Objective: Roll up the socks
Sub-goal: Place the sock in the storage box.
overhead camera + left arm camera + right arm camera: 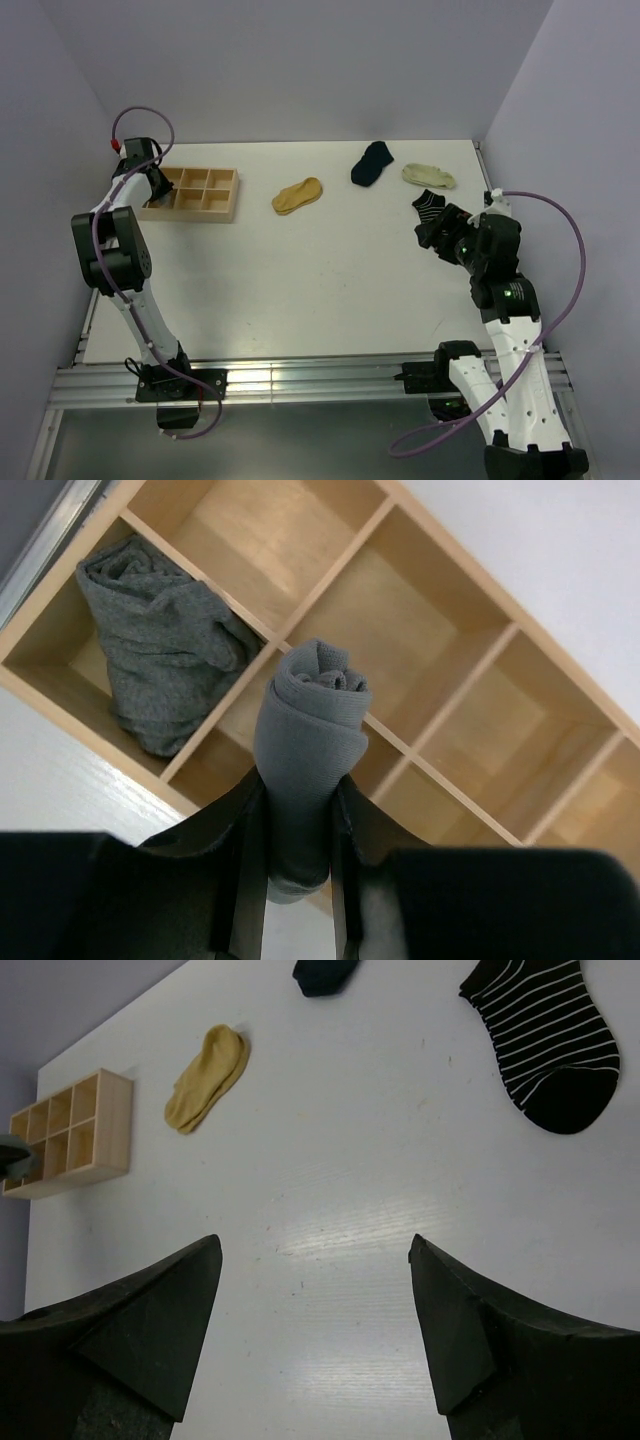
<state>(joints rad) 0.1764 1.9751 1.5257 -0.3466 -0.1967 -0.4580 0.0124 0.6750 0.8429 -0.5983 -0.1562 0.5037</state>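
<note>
On the worktop (330, 280), far left, the wooden tray (195, 215) sits under the left pincer (298, 815), which is clamped on a rolled light grey sock (310, 720), seemingly over a divider. Released there, the sock may straddle compartments and unroll. The right pincer (315, 1250) gapes empty near the striped sock (555, 1040).

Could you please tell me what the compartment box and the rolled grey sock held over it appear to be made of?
The compartment box looks like pale wood, perhaps plywood, with a matt, bare or lightly sealed finish: faint grain shows on the floors and the thin dividers. The rolled grey sock looks like soft knitted fabric, matt, with a fine knit texture and soft, rounded folds.
</note>
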